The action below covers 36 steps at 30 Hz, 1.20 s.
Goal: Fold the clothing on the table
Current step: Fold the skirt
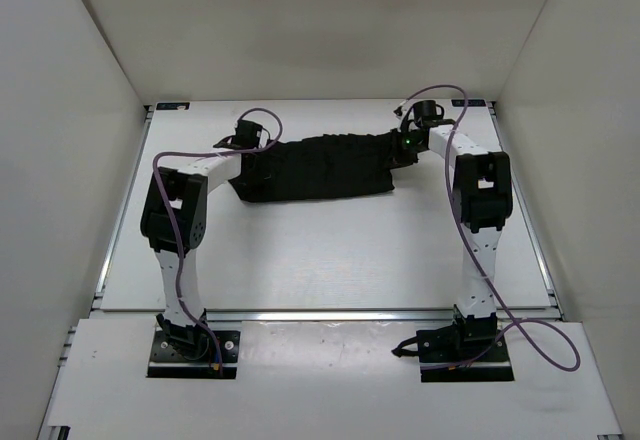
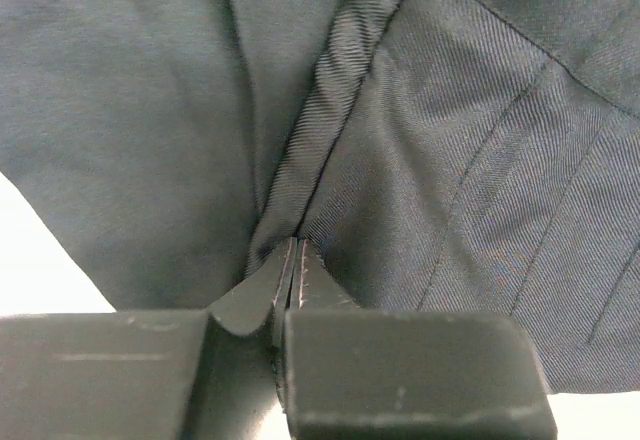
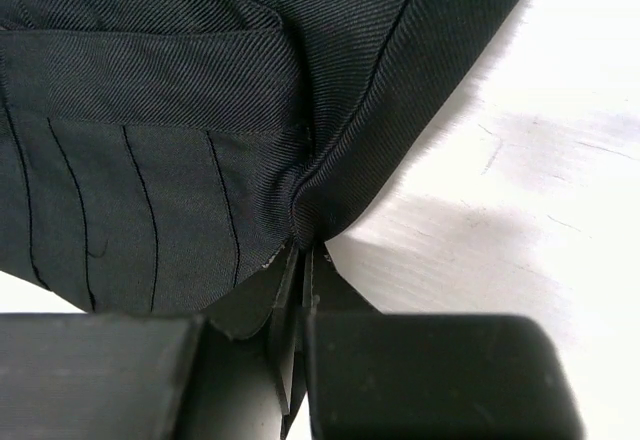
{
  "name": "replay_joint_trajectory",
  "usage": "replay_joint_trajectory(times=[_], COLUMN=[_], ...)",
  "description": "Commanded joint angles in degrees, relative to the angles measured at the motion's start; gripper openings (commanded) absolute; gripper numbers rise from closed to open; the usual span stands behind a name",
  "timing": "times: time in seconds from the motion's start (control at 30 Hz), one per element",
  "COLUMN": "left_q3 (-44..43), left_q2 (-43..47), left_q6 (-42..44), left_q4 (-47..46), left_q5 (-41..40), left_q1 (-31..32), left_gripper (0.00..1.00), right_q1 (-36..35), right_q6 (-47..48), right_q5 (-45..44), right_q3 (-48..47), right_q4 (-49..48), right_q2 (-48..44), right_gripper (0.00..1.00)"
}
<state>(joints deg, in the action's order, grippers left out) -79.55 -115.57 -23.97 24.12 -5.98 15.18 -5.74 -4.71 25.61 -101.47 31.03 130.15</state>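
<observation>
The clothing (image 1: 320, 168) is a black pleated garment lying as a wide band across the far half of the white table (image 1: 330, 250). My left gripper (image 1: 243, 150) is at its left end, shut on a fold of the fabric (image 2: 330, 90); in the left wrist view the left gripper (image 2: 294, 242) has its jaws pressed together on a seam. My right gripper (image 1: 403, 147) is at the garment's right end, and in the right wrist view the right gripper (image 3: 306, 245) is shut on a bunched edge of the cloth (image 3: 150, 130).
White walls enclose the table on three sides. A metal rail (image 1: 330, 313) runs along the near edge, with both arm bases (image 1: 190, 345) on its near side. Purple cables (image 1: 540, 345) loop beside the arms. Bare tabletop lies between the garment and the rail.
</observation>
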Motion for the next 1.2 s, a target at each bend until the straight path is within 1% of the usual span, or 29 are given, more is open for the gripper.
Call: replay_joint_trajectory(times=[0.0,0.13,0.3,0.37,0.5,0.53,0.57,0.6,0.7,0.87,0.97,1.07,1.17], left_q3=[-1.66,0.88,7.64,9.58,13.80,14.68,15.29,16.34,18.72,19.52,18.29,17.85,16.10], left_q2=[-0.89,0.34,3.24,4.03,5.62,5.62,5.79,6.14,6.84,6.15,4.65,3.95,2.28], left_q6=[1.46,2.35,2.34,2.08,2.26,2.43,2.43,1.91,0.86,-0.64,-2.13,-4.42,-5.65], left_q4=[1.81,1.11,-1.18,-1.88,-3.29,-3.38,-3.12,-4.16,-6.10,-9.35,-11.37,-15.05,-16.38], left_q5=[4.47,5.71,10.27,11.60,15.81,17.04,17.40,18.80,21.88,26.54,31.09,33.39,35.41], left_q1=[1.25,2.66,4.68,6.52,9.42,10.56,10.92,11.45,13.29,17.42,19.53,21.81,23.31], left_gripper=[0.02,0.02,0.01,0.00,0.00,0.01,0.01,0.01,0.01,0.01,0.01,0.01,0.01], right_q1=[0.99,0.91,-0.94,-1.90,-5.33,-7.34,-7.88,-10.06,-14.90,-18.42,-19.57,-19.58,-20.36], right_q6=[0.23,0.93,0.41,-0.47,-3.11,-4.24,-5.04,-5.31,-8.29,-13.21,-14.88,-16.38,-17.52], right_q5=[0.59,-0.02,-1.96,-2.58,-2.49,-2.66,-3.36,-3.98,-5.74,-5.56,-6.36,-6.36,-4.52], right_q3=[-1.54,1.52,11.81,16.98,23.41,25.16,26.75,27.81,30.18,33.44,34.41,34.94,34.94], right_q4=[0.08,0.53,-2.36,-3.34,-4.74,-5.01,-5.45,-5.88,-6.67,-9.22,-9.67,-10.54,-11.34], right_q2=[-5.07,-10.86,-21.59,-26.50,-33.02,-36.33,-36.98,-39.07,-42.07,-45.77,-47.09,-47.18,-46.91], right_gripper=[0.00,0.00,0.00,0.01,0.00,0.00,0.00,0.00,0.00,0.00,0.00,0.00,0.00])
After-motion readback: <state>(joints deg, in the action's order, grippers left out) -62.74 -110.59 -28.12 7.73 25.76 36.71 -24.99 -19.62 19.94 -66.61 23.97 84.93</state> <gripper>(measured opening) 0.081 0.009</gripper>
